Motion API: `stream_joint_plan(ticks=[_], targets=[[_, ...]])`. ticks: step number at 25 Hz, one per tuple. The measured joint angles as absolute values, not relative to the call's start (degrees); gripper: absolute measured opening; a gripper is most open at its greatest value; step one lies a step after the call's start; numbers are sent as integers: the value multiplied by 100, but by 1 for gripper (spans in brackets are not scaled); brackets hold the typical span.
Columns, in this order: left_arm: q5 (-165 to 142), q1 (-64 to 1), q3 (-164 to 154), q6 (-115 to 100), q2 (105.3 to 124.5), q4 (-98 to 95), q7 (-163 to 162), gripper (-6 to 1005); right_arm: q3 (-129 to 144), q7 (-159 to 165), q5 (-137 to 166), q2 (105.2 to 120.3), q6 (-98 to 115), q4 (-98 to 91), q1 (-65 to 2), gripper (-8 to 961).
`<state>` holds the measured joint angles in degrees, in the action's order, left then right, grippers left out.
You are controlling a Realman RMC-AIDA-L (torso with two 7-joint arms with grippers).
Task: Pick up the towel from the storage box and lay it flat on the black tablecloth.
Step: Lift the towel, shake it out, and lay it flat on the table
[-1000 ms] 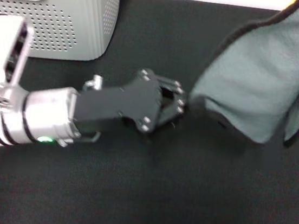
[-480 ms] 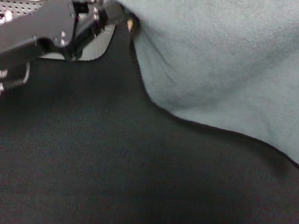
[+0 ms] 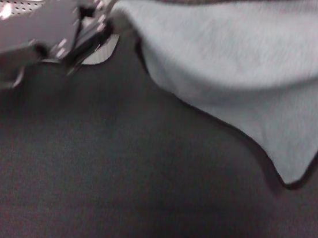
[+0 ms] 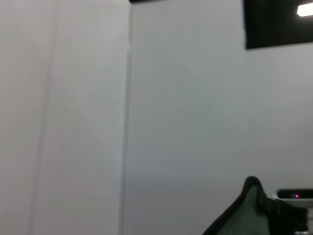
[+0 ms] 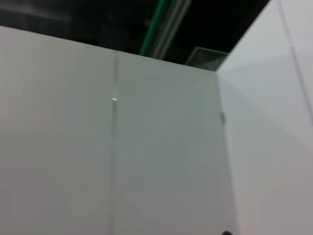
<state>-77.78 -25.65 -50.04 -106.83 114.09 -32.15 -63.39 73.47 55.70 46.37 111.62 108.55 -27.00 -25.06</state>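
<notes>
Nearest me the black tablecloth lies bare. Above it the towel hangs spread toward the table's far right, grey-green face toward me, one corner drooping low. My left gripper is clamped on its far-left corner; the right gripper is out of view. I worry that corner could fold under. The storage box sits at the far-left corner, contents unclear.

The towel, grey-green face showing with thin black edging, hangs spread in the air above the black tablecloth, one corner drooping, beside the perforated grey storage box.
</notes>
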Motion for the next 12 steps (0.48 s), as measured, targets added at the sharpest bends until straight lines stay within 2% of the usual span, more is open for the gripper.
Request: stream_joint_plan(ticks=[4,5,6,8,12], targets=[[-7889,-2085,-5014,-11327,11250,-3405,-6417,15,7350,5667,4949,11411,11236,-2931,-2174,114],[-7876,-1919,-5043,-11506,11194,-3502,-6494,15,7350,5667,4949,11411,11236,-2931,-2174,115],[-7836,-1763,-5075,-11611,11152,-3625,-6580,15,7409,5882,4989,11530,11457,-3341,-1860,116],[-7647,-1345,-5141,-11662,11138,-4134,-6904,15,7442,6047,4973,11570,11521,-3606,-1675,117],[-7596,-1139,-5135,-11631,11182,-4498,-7177,14,7652,6430,4972,11583,11015,-3581,-1772,120]])
